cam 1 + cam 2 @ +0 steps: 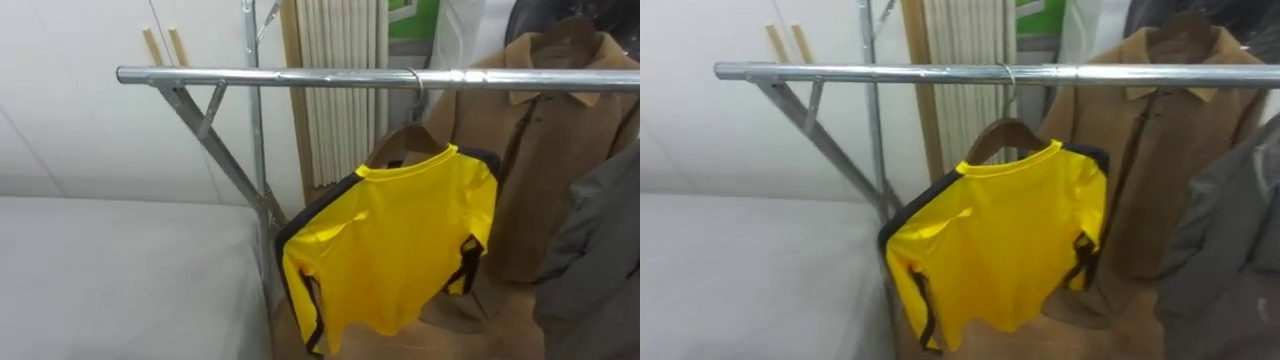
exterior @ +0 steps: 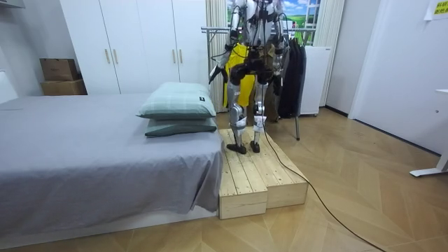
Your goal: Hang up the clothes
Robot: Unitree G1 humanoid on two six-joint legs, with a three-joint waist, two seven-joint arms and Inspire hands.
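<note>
- Left hand (image 2: 212, 78) hangs low at the robot's side in the room view; it is open.
- Yellow shirt (image 1: 400, 250) hangs on a wooden hanger (image 1: 405, 138) hooked over the rail (image 1: 300, 76), well in from the rail's left end.
- Brown coat (image 1: 560, 150) hangs just right of the shirt.
- Right hand (image 2: 283, 66): I cannot tell its state.

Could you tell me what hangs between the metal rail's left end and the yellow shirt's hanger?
Nothing: that stretch of silver metal rail is bare, in both eye views.
</note>
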